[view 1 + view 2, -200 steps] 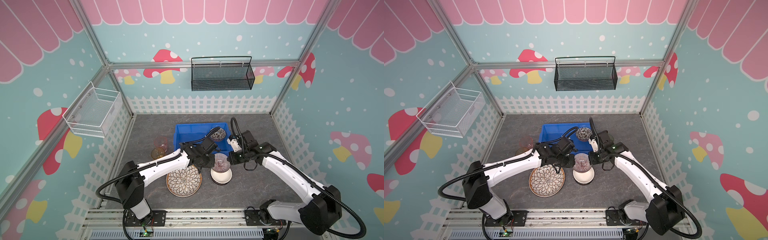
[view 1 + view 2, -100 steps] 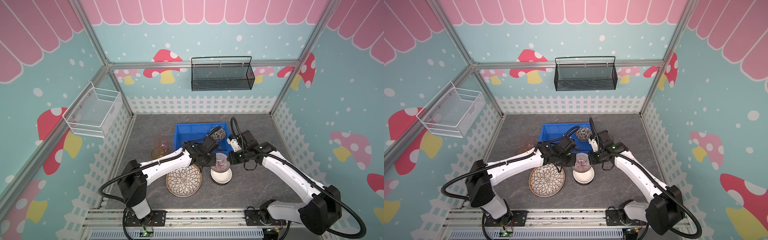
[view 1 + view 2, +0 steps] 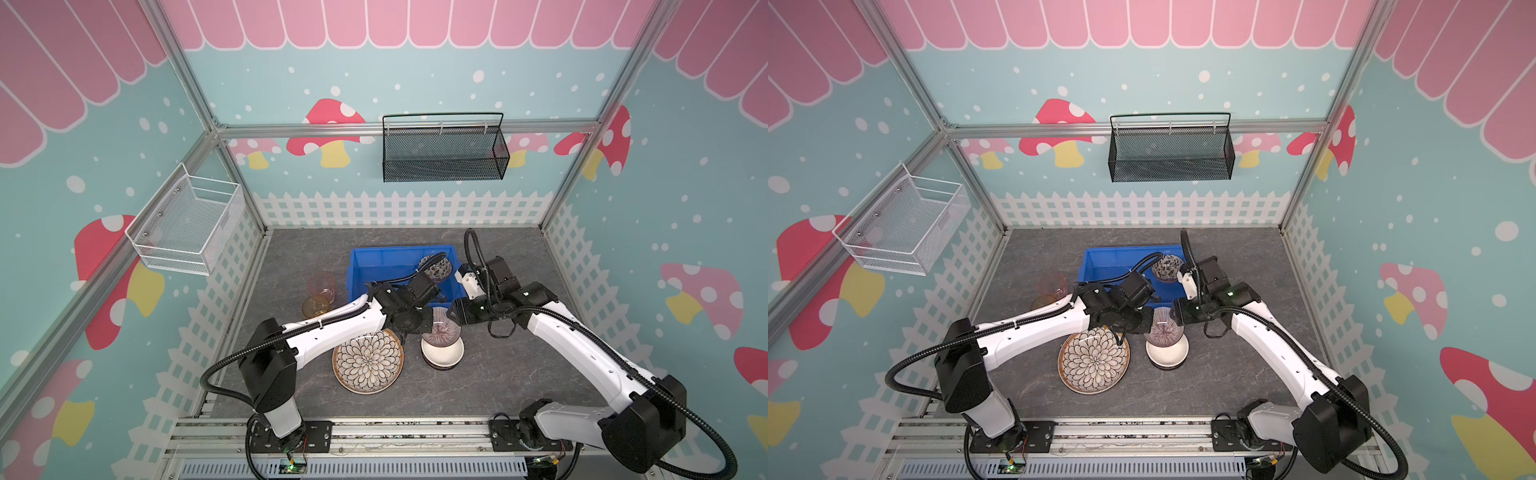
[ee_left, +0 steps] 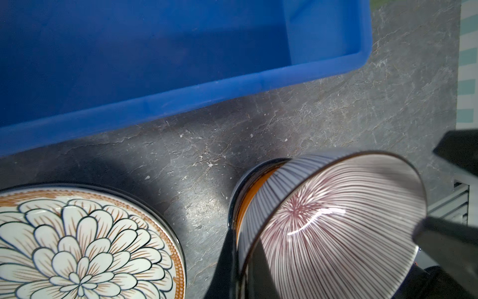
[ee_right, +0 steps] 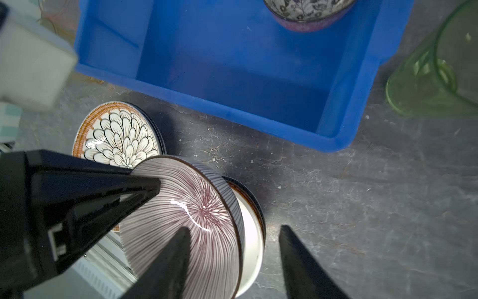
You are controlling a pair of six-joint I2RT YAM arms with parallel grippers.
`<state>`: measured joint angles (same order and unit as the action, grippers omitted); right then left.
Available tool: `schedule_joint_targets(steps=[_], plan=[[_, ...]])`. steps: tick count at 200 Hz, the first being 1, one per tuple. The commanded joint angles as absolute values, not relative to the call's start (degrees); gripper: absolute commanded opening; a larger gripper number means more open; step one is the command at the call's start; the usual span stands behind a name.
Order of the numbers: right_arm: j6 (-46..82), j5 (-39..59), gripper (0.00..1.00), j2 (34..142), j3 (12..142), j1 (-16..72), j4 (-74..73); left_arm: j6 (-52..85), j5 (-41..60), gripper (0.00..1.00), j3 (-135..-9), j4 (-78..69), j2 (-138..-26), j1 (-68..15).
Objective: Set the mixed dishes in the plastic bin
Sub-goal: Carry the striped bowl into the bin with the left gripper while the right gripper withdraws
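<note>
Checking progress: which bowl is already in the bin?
The dark floral bowl, at the bin's right end. The striped bowl is tilted over the white dish, outside the bin.

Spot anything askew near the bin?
Yes: the striped bowl is tilted steeply over the white dish, pinched by its rim in the left gripper alone; the right gripper is open around its edge.

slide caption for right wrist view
left gripper holds the tilted striped bowl; right gripper open astride its rim, blue bin beyond
</note>
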<state>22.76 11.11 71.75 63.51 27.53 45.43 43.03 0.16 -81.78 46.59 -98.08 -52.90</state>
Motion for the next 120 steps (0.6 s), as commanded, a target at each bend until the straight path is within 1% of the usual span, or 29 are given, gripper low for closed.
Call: schedule_joint_targets(steps=[1, 11, 36, 46, 52, 85, 120], plan=[[22.68, 7.66, 0.74, 69.60, 65.94, 27.19, 48.32, 42.08, -1.06, 0.00, -85.12, 47.03, -97.65, -53.09], [22.51, 6.72, 0.79, 68.95, 66.16, 26.44, 49.24, 41.80, -1.64, 0.00, -85.83, 47.52, -97.65, -53.04], [22.02, 5.35, 0.87, 66.75, 65.70, 23.87, 50.86, 40.90, -2.42, 0.00, -88.15, 48.40, -97.89, -53.00], [21.81, 5.16, 0.95, 65.46, 65.20, 22.33, 51.43, 40.45, -2.72, 0.00, -89.21, 49.02, -98.20, -52.93], [21.72, 5.21, 0.97, 64.68, 64.89, 21.25, 51.68, 40.19, -3.05, 0.00, -89.96, 49.28, -98.38, -52.83], [19.09, 8.39, 0.99, 59.75, 62.28, 13.06, 52.04, 38.71, -2.36, 0.00, -93.58, 49.99, -100.12, -50.69], [18.11, 9.49, 0.99, 57.69, 59.94, 10.13, 52.29, 36.83, -2.29, 0.00, -99.71, 51.31, -103.58, -46.86]])
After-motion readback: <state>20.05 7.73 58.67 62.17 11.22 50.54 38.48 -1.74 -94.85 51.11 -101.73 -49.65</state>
